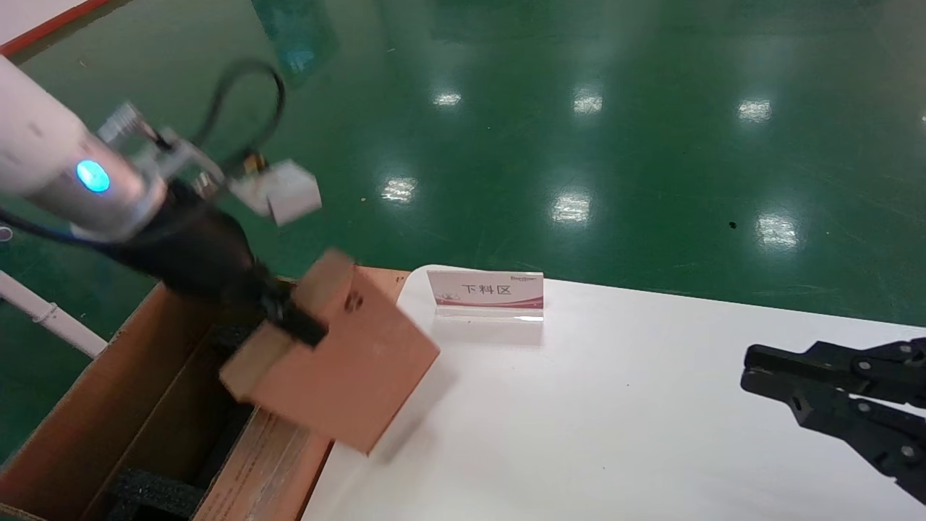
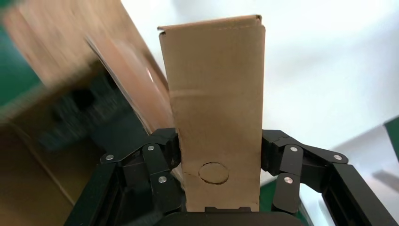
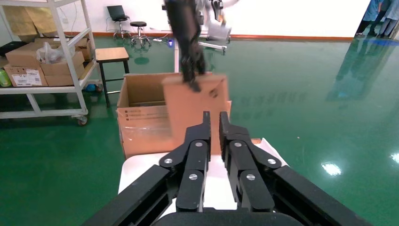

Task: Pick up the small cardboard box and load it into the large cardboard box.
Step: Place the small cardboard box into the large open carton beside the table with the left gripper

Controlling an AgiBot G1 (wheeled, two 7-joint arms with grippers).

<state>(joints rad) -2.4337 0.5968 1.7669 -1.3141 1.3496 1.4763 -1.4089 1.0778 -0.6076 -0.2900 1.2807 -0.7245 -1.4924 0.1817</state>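
One small cardboard box hangs in the air, clamped by the left gripper across its narrow edge; in the left wrist view the fingers press both sides of the brown panel. The box is tilted, off the white table, at about ten o'clock from the table's middle, straddling the table's left edge and the near wall of the one large cardboard box. That carton stands open on the green floor beside the table (black foam shows at its bottom). One small sign card stands on the table at about eleven o'clock, apart from the held box. The right gripper hovers over the table at three o'clock, holding nothing, its two fingers nearly together.
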